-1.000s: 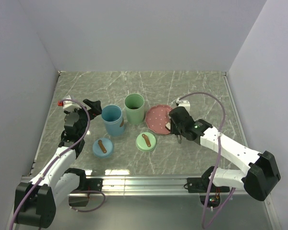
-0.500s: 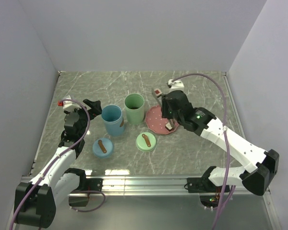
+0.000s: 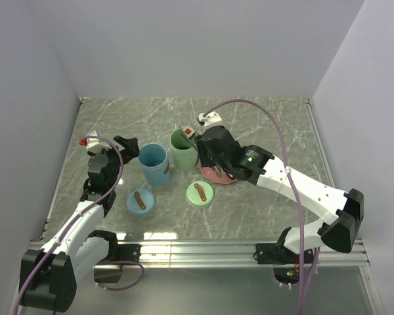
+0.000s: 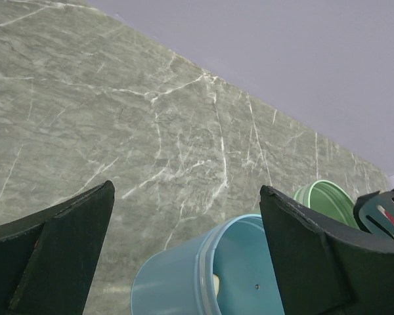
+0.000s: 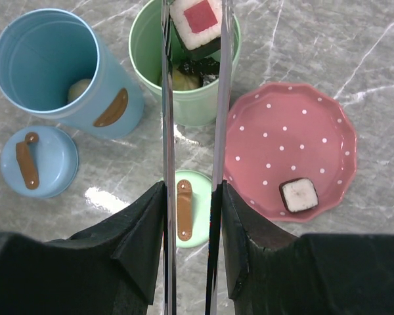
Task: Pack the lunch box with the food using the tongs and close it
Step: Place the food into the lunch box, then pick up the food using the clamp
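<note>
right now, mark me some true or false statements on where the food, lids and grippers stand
1. The right gripper holds the tongs, which pinch a red-centred sushi piece over the green cup. True.
2. The pink plate is bare. False: a dark-edged sushi piece lies on it.
3. The blue cup has nothing in it. False: a tan bun sits inside.
4. The blue lid and green lid lie on the table, off the cups. True.
5. The left gripper grips the blue cup. False: it is open and holds nothing.
</note>
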Available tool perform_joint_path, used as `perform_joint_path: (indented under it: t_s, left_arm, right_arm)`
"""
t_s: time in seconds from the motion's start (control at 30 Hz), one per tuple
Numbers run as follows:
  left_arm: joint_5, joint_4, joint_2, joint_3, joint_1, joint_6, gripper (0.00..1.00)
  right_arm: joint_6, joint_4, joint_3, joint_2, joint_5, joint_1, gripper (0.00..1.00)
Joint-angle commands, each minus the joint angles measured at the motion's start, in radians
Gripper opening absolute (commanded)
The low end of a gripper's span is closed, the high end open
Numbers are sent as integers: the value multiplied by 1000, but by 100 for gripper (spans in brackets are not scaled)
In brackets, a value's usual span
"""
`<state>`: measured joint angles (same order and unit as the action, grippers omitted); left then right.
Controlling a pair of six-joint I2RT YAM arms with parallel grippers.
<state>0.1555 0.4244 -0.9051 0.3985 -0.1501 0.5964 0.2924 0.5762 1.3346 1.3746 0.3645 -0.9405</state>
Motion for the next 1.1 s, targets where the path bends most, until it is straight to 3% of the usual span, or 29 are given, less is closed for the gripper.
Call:
perform_joint_path:
  t_s: [0.0,0.17,0.7,1.07]
  left_arm:
    - [6,31,3,11,4,9,99]
    - [9,31,6,11,4,9,100]
    - [13,27,9,11,4,8,99]
    - [7,28,14,10,4,9,99]
  right_arm:
    - [-29,-44,70,21,13,-11,43]
    - [-39,-47,90,41,8,-14,50]
    - [-35,-59,72,29,37,-17,55]
    - [115,-21,-170,-225,166,-17,55]
